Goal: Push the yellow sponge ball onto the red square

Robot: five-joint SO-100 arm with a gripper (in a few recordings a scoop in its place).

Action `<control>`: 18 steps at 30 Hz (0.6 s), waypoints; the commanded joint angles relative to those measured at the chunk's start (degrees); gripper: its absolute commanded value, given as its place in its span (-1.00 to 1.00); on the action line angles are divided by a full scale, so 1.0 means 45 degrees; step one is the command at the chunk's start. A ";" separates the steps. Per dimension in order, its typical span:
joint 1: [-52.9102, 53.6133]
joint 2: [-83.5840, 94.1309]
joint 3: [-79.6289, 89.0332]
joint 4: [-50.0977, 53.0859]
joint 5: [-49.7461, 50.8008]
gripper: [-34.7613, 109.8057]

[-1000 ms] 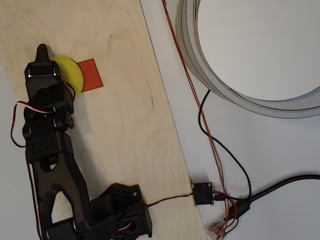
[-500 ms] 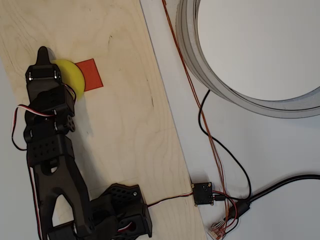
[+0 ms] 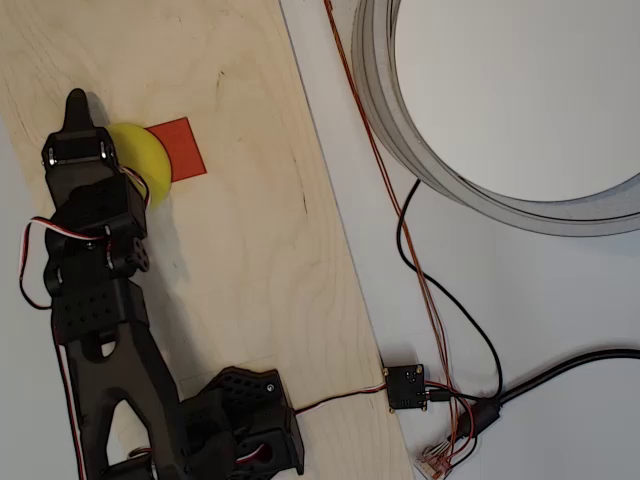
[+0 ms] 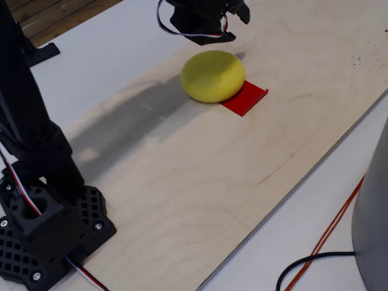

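The yellow sponge ball [image 3: 143,152] lies on the wooden board [image 3: 250,230], and its right side overlaps the left part of the red square [image 3: 182,148]. In the fixed view the ball [image 4: 212,76] covers the near-left part of the red square [image 4: 246,97], which shows at its right. My black gripper [image 3: 76,108] hangs over the ball's left side, its single pointed tip reaching past the ball toward the picture's top. It is partly open, with nothing in it. The wrist [image 4: 203,18] hovers just behind the ball.
The arm's base [image 3: 240,425] stands at the board's lower end. A large grey ring [image 3: 450,180] lies on the white table at upper right. An orange wire [image 3: 385,170], black cables and a small black circuit box [image 3: 406,387] run beside the board's right edge.
The gripper has shifted a little to the left in the overhead view. The ball and the red square stay almost where they were.
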 commanded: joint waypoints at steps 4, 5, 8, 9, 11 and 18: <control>-0.0723 0.0703 -0.0391 -0.0078 0.0293 -0.37; -0.0938 0.0684 -0.0332 -0.0156 0.0332 -0.37; -0.1543 0.0625 -0.0156 -0.0195 0.0723 -0.37; -0.1719 0.0664 -0.0039 -0.0254 0.0938 -0.37; -0.2051 0.0762 0.0176 -0.0312 0.1152 -0.37; -0.2539 0.1465 0.1406 -0.0664 0.1660 -0.38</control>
